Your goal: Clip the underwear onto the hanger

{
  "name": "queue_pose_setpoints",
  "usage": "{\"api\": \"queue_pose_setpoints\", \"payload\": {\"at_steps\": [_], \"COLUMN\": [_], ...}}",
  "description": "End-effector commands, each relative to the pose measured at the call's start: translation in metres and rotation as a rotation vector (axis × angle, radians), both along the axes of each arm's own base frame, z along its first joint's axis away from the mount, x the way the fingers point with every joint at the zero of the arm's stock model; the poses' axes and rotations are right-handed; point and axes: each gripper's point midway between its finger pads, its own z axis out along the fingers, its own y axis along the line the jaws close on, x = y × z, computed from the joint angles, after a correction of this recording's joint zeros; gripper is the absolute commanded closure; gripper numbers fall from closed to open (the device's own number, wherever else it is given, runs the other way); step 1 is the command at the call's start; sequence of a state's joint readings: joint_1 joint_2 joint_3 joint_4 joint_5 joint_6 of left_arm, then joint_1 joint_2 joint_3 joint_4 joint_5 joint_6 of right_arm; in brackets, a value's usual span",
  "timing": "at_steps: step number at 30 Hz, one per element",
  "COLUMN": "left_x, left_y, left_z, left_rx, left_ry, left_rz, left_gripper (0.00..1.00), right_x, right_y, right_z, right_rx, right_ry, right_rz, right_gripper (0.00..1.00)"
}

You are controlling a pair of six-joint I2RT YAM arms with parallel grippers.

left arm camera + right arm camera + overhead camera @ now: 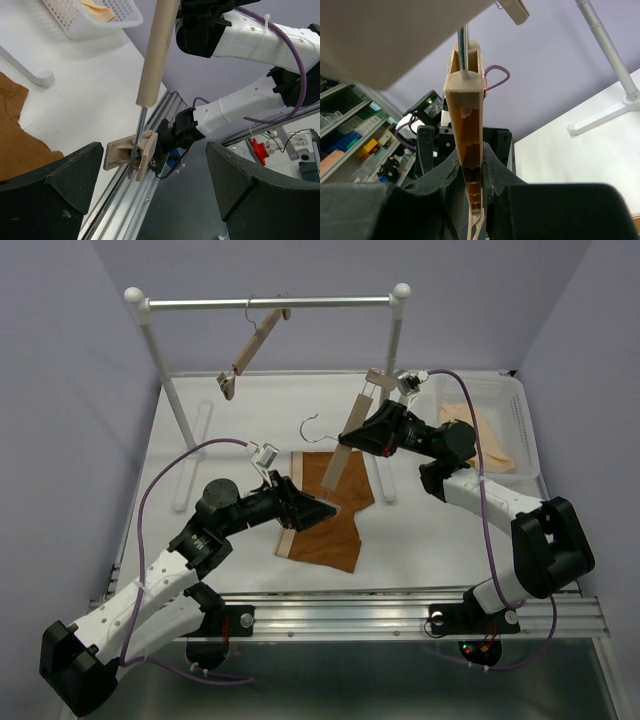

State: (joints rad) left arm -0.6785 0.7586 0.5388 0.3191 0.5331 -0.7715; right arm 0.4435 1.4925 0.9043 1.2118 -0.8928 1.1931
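The hanger (345, 445), a light-wood bar with a wire hook, hangs tilted above the table. My right gripper (358, 432) is shut on the middle of its bar. My left gripper (322, 510) is open around the lower end. In the left wrist view the lower clip (131, 155) hangs on its metal rod between my open fingers (65, 185), nearer the left one, touching neither. The rust-orange underwear (330, 515) lies flat on the table under the hanger, and its edge shows in the left wrist view (15, 135).
A second hanger (250, 345) hangs from the white clothes rack (270, 303) at the back. A white basket (525, 415) with pale peach garments (490, 435) stands at the back right. The rack's feet (385, 475) rest on the table beside the underwear.
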Motion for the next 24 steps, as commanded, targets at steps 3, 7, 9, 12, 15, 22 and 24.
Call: {"api": "queue_pose_setpoints", "payload": {"at_steps": [3, 7, 9, 12, 15, 22, 24], "left_x": [-0.008, -0.008, -0.009, -0.009, -0.011, -0.012, -0.013], "left_y": [0.004, 0.002, 0.002, 0.000, 0.001, 0.001, 0.001], "left_z": [0.025, 0.021, 0.019, 0.019, 0.021, 0.020, 0.019], "left_rx": [-0.089, -0.092, -0.095, -0.102, -0.111, -0.130, -0.136], "left_ry": [-0.086, -0.084, -0.075, -0.075, -0.084, -0.075, -0.073], "left_rz": [-0.036, -0.050, -0.058, -0.066, -0.068, -0.073, -0.076], "left_gripper": [0.06, 0.07, 0.08, 0.09, 0.09, 0.12, 0.12], "right_x": [0.003, 0.002, 0.003, 0.005, 0.006, 0.007, 0.008], "right_y": [-0.004, -0.005, -0.004, -0.003, -0.003, -0.003, -0.002], "right_z": [0.020, 0.019, 0.018, 0.017, 0.014, 0.010, 0.008], "right_rx": [0.051, 0.073, 0.081, 0.082, 0.080, 0.102, 0.103], "right_ry": [-0.075, -0.071, -0.067, -0.059, -0.056, -0.052, -0.051], "right_rz": [-0.017, -0.008, -0.001, 0.000, 0.002, 0.015, 0.013], "right_gripper": [0.99, 0.99, 0.99, 0.99, 0.99, 0.99, 0.99]}}
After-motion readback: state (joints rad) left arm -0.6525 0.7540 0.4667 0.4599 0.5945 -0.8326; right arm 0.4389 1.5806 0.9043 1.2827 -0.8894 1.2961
